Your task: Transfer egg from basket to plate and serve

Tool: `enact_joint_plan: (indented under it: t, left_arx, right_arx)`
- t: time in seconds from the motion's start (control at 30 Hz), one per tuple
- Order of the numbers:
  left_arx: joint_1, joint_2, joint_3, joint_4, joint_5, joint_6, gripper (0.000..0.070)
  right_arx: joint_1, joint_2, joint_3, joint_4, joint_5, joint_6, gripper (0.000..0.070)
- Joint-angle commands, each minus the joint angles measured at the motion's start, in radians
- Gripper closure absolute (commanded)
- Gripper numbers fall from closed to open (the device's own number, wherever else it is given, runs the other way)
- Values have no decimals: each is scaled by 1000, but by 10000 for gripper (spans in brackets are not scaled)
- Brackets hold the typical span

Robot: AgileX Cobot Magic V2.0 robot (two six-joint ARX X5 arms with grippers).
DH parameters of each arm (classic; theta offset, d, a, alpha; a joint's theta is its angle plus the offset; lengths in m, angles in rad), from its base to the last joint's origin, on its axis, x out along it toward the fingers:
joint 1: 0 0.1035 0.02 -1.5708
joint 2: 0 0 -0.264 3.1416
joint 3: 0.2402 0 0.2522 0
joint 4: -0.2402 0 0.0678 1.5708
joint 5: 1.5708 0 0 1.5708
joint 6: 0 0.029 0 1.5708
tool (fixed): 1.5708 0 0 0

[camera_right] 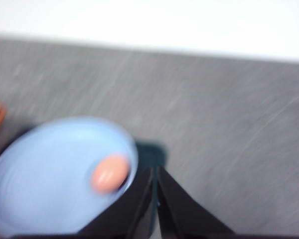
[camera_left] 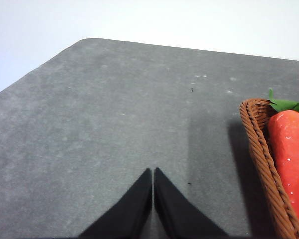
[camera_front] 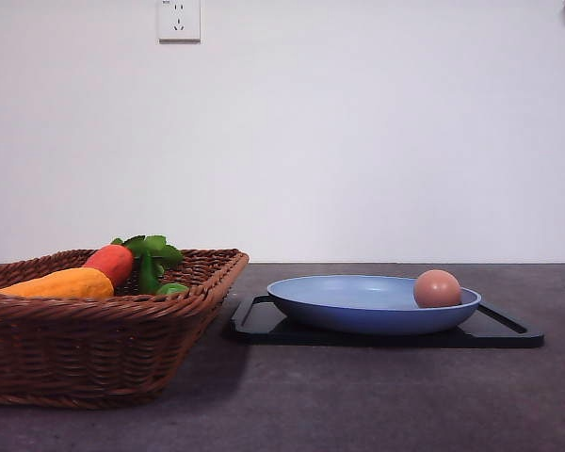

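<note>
The brownish-pink egg (camera_front: 438, 288) lies in the light blue plate (camera_front: 358, 301), near its right rim. In the blurred right wrist view the egg (camera_right: 109, 173) rests in the plate (camera_right: 45, 184), and my right gripper (camera_right: 155, 172) hangs shut and empty above the plate's edge. The wicker basket (camera_front: 94, 330) stands at the left. In the left wrist view my left gripper (camera_left: 153, 172) is shut with nothing in it, over bare table beside the basket (camera_left: 261, 159).
The plate sits on a flat black tray (camera_front: 508, 331). A yellow-orange vegetable (camera_front: 61, 283), a red carrot-like one (camera_front: 113, 262) and green leaves (camera_front: 153, 252) lie in the basket. The dark grey table (camera_front: 358, 395) ends at a white wall.
</note>
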Motion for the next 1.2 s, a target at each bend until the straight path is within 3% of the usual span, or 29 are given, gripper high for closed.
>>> enact_joint_plan:
  t: [0.0,0.33,0.53,0.87,1.17]
  left_arx:
    - [1,-1,-23,-14,-4,-2,700]
    - [1,-1,-23,-14,-4,-2,700]
    - [1,-1,-23,-14,-4,-2,700]
    - [1,-1,-23,-14,-4,-2,700]
    - [1,-1,-23,-14,-4,-2,700]
  right_arx:
    - [-26,-62,-6,15,8,-43,700]
    - [-342,-378,-103,20,-168,-78,700]
    - [-460,-451,-219,25,-307,-78,700]
    - [-504,-473,-386,45,-459,-76,700]
    - [-504,-473,-399,24,-474,-45,700]
